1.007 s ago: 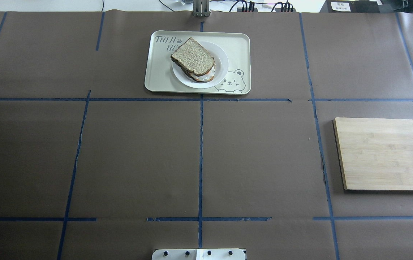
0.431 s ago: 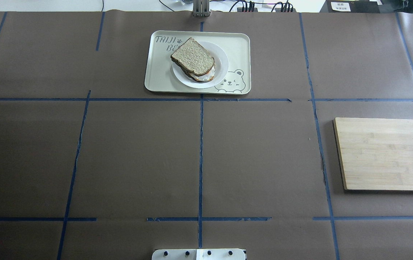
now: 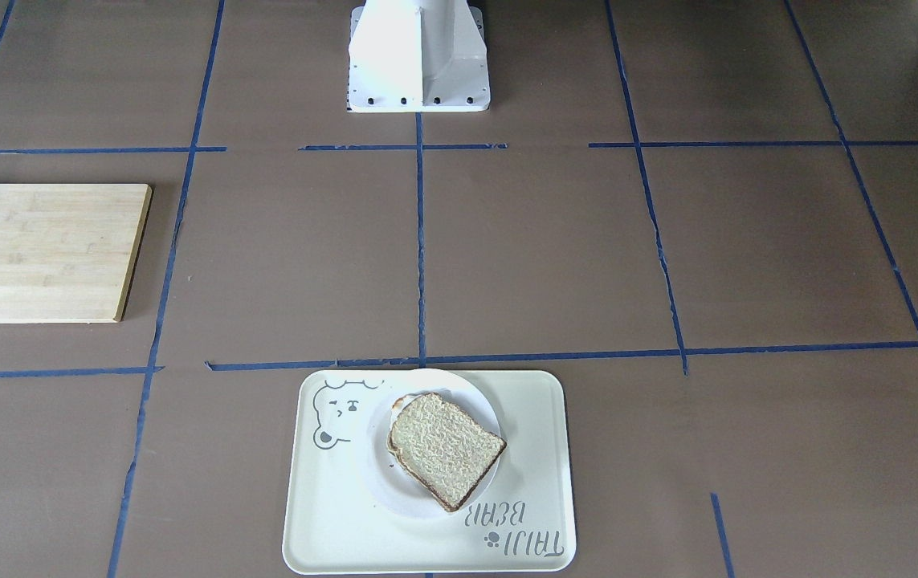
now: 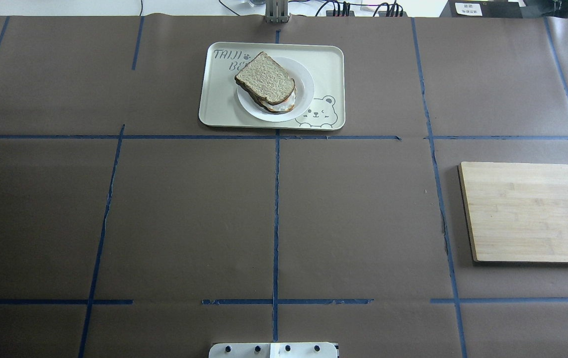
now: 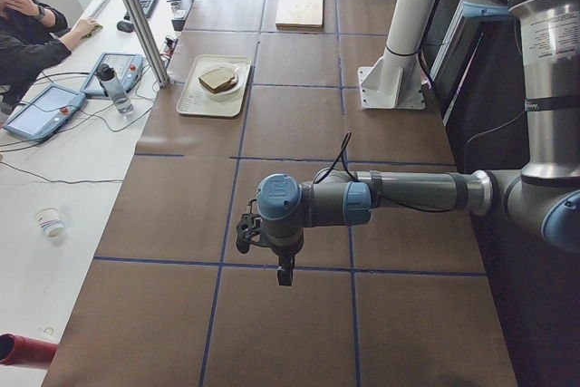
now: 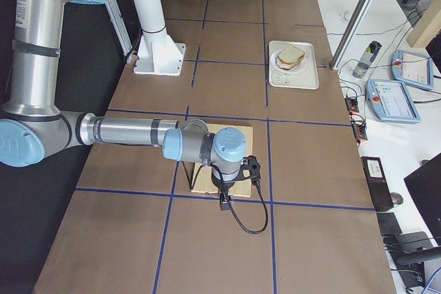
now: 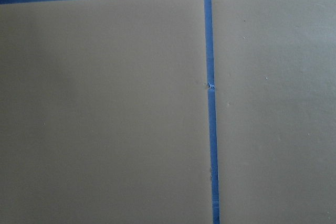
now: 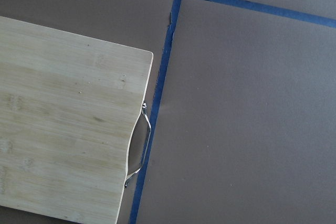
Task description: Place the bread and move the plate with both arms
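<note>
The bread [image 4: 265,77] lies on top of another slice with egg white showing under it, on the white plate [image 4: 305,94]. The plate sits on a cream bear tray [image 4: 219,107] at the table's far centre. Bread [image 3: 444,446], plate [image 3: 378,474] and tray [image 3: 322,522] also show in the front-facing view. Neither gripper is near them. My left gripper [image 5: 285,276] hangs over bare table far to the left, seen only in the exterior left view. My right gripper [image 6: 224,204] hangs above the cutting board's edge, seen only in the exterior right view. I cannot tell whether either is open or shut.
A bamboo cutting board [image 4: 532,211] with a metal handle [image 8: 139,148] lies at the right side of the table. The white robot base [image 3: 418,56] stands at the near centre edge. Blue tape lines cross the brown table cover. An operator's desk with tablets lies beyond the far edge.
</note>
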### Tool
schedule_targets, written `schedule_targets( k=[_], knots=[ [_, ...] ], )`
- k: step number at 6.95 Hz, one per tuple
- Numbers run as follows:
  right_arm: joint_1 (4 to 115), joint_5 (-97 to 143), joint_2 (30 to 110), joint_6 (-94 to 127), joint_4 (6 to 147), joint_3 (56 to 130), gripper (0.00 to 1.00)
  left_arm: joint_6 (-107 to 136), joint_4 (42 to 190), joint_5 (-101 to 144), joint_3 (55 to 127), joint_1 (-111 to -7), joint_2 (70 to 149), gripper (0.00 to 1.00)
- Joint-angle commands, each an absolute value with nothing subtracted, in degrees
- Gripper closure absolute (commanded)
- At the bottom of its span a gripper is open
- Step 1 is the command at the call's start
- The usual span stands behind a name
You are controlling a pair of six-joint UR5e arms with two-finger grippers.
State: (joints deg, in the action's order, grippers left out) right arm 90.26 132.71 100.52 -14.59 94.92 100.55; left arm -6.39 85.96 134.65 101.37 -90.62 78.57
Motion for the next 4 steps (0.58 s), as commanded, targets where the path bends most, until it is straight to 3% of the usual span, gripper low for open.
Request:
schedule_targets(
  k=[1,4],
  knots=[
    [90.3,132.7,100.5,-14.6,94.9,100.5,0.0,-6.3,86.0,134.6,101.3,-90.6,78.6,0.0],
    [90.3,132.7,100.5,-14.6,94.9,100.5,0.0,-6.4,86.0,134.6,101.6,-90.6,78.7,0.0]
  ],
)
